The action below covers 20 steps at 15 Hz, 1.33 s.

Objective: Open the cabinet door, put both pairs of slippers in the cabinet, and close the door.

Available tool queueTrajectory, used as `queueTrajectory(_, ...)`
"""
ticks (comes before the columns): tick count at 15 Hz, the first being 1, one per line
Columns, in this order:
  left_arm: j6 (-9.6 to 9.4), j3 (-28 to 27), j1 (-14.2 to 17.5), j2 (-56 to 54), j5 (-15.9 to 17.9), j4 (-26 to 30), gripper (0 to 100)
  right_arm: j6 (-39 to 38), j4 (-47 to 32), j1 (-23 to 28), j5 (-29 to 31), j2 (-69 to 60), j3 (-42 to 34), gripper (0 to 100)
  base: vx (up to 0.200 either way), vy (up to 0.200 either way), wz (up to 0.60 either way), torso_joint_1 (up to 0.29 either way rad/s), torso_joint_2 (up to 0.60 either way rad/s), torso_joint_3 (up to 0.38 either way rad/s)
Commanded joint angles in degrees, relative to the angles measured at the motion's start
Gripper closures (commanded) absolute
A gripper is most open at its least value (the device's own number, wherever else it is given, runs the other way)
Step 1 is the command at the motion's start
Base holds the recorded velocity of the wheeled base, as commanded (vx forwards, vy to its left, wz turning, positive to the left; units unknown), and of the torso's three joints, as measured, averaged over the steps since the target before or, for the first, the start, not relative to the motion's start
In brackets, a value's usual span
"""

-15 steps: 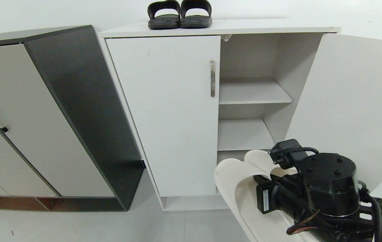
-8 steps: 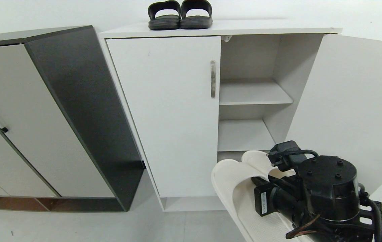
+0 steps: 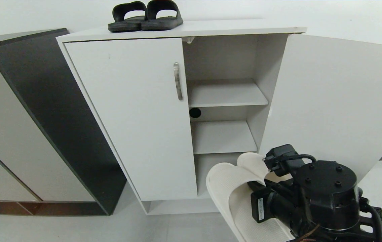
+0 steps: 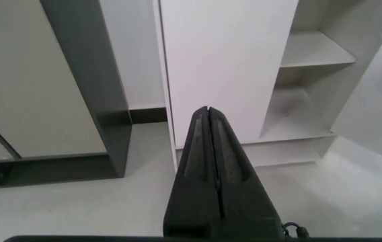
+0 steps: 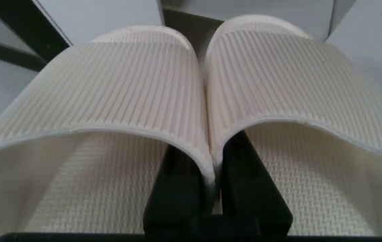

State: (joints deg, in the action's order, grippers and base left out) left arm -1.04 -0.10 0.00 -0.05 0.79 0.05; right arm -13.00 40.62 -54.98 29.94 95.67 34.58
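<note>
The right gripper (image 5: 214,185) is clamping the white slippers (image 3: 226,178). Its two dark fingers are closing narrowly on the inner edges of the straps, where the pair is meeting side by side. The white slippers are hanging in the air just in front of the cabinet (image 3: 228,27), low down before its open right half, with their toes pointing into it. They are not touching any shelf.

The black slippers (image 3: 145,23) are sitting side by side on top of the cabinet, above its left door (image 3: 130,117). That door is staying shut, with its metal handle (image 3: 177,81) running upright along the edge next to the opening. The right door (image 3: 329,101) is standing swung wide open, away from the cabinet's right side. Inside the cabinet, the upper shelf (image 3: 226,94) and the middle shelf (image 3: 223,136) are lying bare, and a round dark hole (image 3: 195,112) is showing in the back wall between them.

The left gripper (image 4: 208,115) is hanging in front of the cabinet above the floor (image 4: 97,208), with its fingers pressed together and holding nothing. A dark-sided cupboard (image 3: 53,117) is standing just beside the cabinet's left side.
</note>
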Motion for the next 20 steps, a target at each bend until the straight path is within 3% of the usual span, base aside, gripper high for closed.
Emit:
queueTrajectory(1, -0.02, 0.01, 0.00, 0.14, 0.00, -0.05, 100, -0.01, 0.07, -0.22, -0.06, 0.83, 0.22, 100, 0.000, 0.000, 0.00, 0.000, 0.00, 0.000)
queueTrajectory(6, -0.11, 0.01, 0.00, 0.14, 0.26, 0.04, 100, -5.20, 0.16, 0.22, 3.11, 8.74, 6.02, 100, 0.000, 0.000, 0.00, 0.000, 0.00, 0.000)
queueTrajectory(20, -0.28, 0.01, 0.00, 0.14, 0.26, 0.04, 100, -5.99, 0.34, 2.68, 3.11, 15.86, 7.78, 100, 0.000, 0.000, 0.00, 0.000, 0.00, -0.009)
